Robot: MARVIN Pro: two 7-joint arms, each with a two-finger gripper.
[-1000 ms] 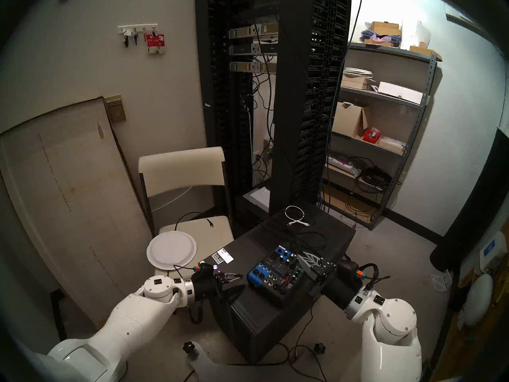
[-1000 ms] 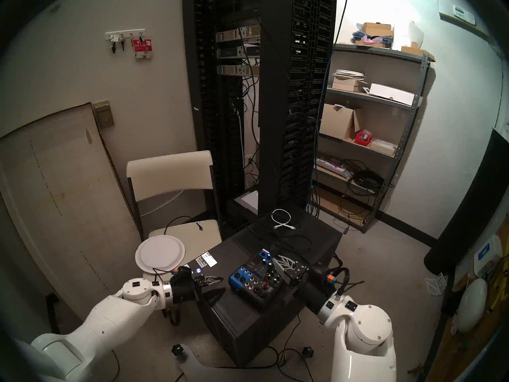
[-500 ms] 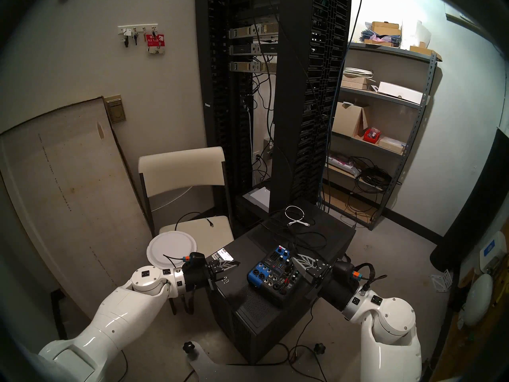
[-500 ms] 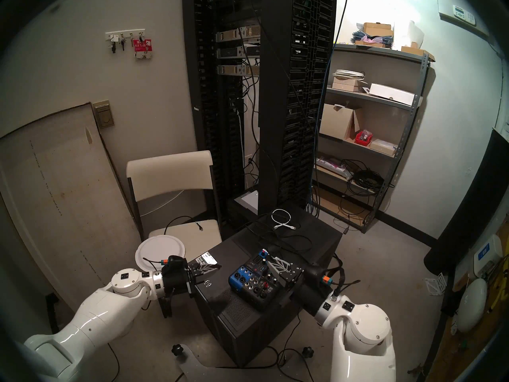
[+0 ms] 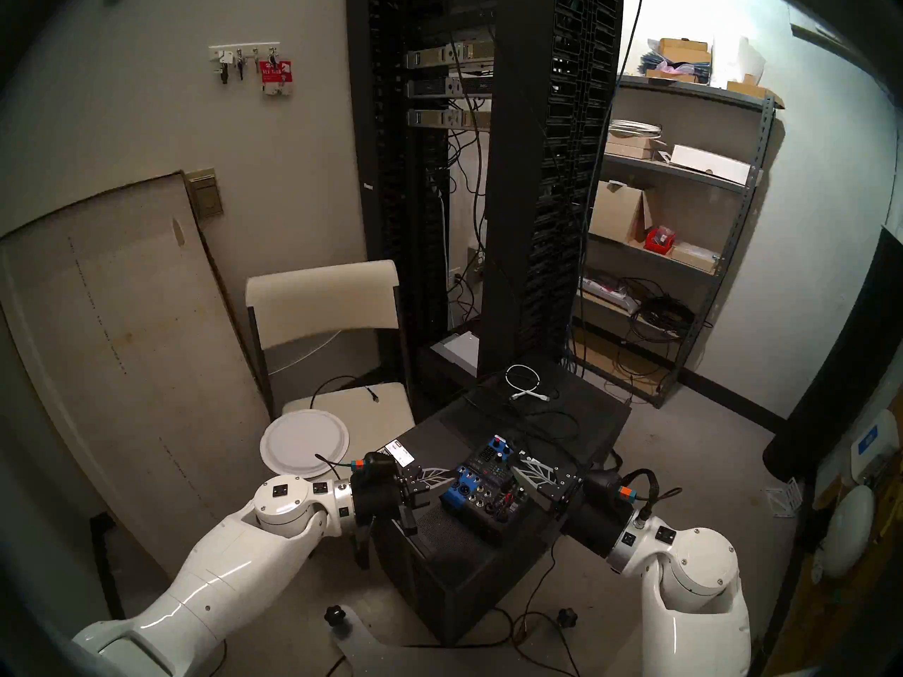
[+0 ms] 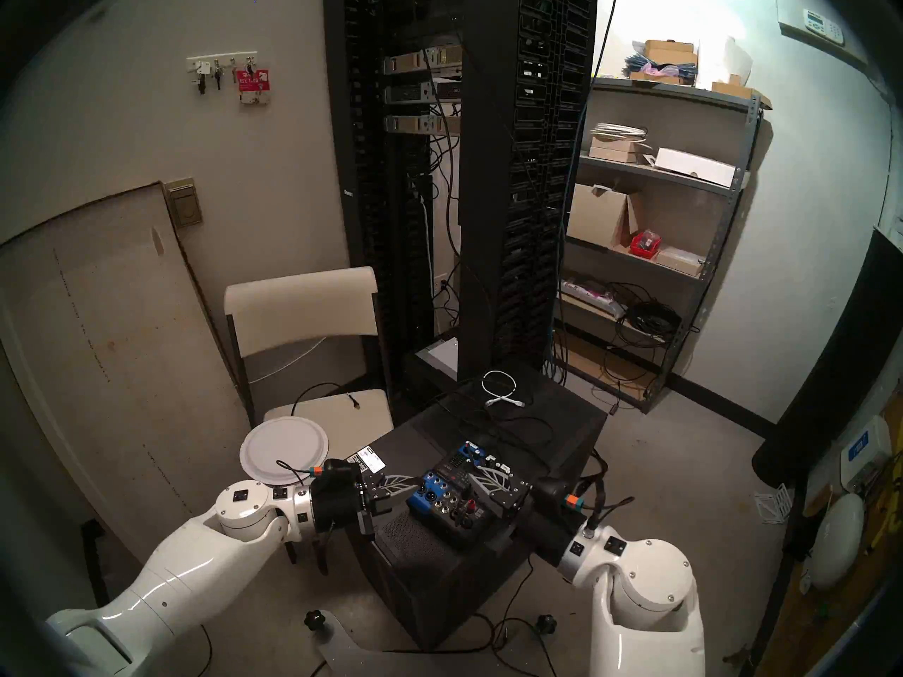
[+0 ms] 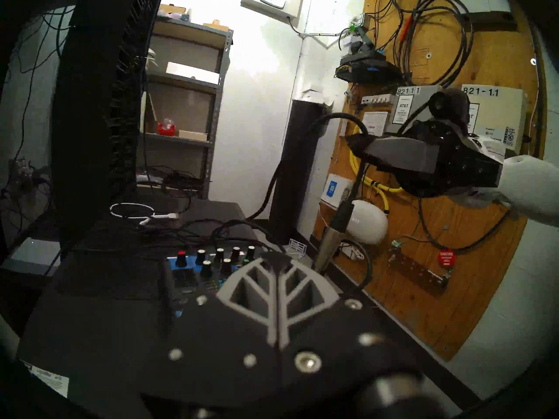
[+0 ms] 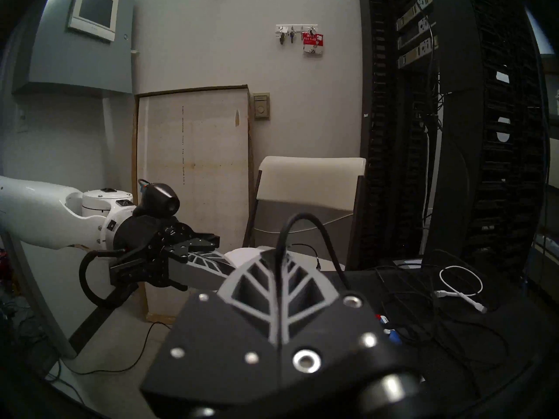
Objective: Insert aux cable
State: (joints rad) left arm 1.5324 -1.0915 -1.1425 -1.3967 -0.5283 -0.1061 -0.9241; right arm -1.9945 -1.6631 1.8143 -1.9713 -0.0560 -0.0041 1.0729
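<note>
- Your right gripper (image 7: 360, 144) had its jaws clamped on the aux cable (image 7: 352, 179), so the slim metallic jack plug (image 7: 328, 243) hung tip-down at about 3 o'clock of the audio mixer (image 5: 483, 490), presumably ready for a socket.
- The cable arched over the right jaws in the right wrist view, slack enough not to drag the plug.
- Your left gripper (image 5: 442, 474) had its jaws pressed together on nothing, level at the mixer's 9 o'clock edge, probably to brace it.
- The mixer sat on the black computer case (image 5: 440, 549) serving as your table; the white coiled cable (image 5: 523, 383) lay at 12 o'clock, well apart.
</note>
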